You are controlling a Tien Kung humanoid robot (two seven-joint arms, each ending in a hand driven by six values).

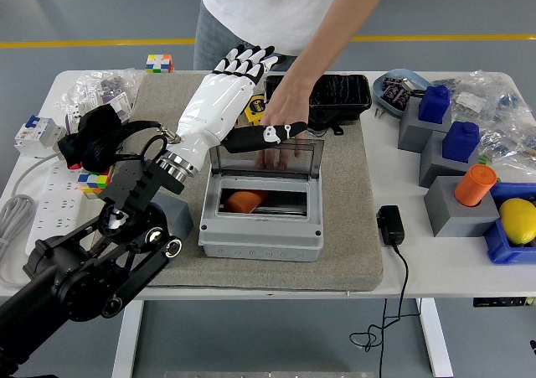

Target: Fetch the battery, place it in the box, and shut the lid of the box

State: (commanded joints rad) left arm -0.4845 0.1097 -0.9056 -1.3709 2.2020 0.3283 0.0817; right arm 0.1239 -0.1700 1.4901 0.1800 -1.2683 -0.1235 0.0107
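A grey box (260,231) stands on a beige mat (352,227), its clear lid (266,158) raised about upright. An orange object (245,200) lies inside at the left. My left hand (251,93), white with black fingertips, hovers over the box's far left side with its fingers straight and spread and holds nothing. Its thumb (276,133) lies along the lid's top edge. A person's hand (285,110) reaches down behind the lid, fingers showing through it. A small yellow and black item (254,110) lies beside my hand. My right hand is out of view.
A black tray (335,97) lies behind the box. At the right stand grey blocks with blue pieces (434,103), an orange cylinder (475,183) and a lemon (519,220) in a blue bin. A black adapter (390,225) and cable lie near the mat. A power strip (42,219) and cubes are at the left.
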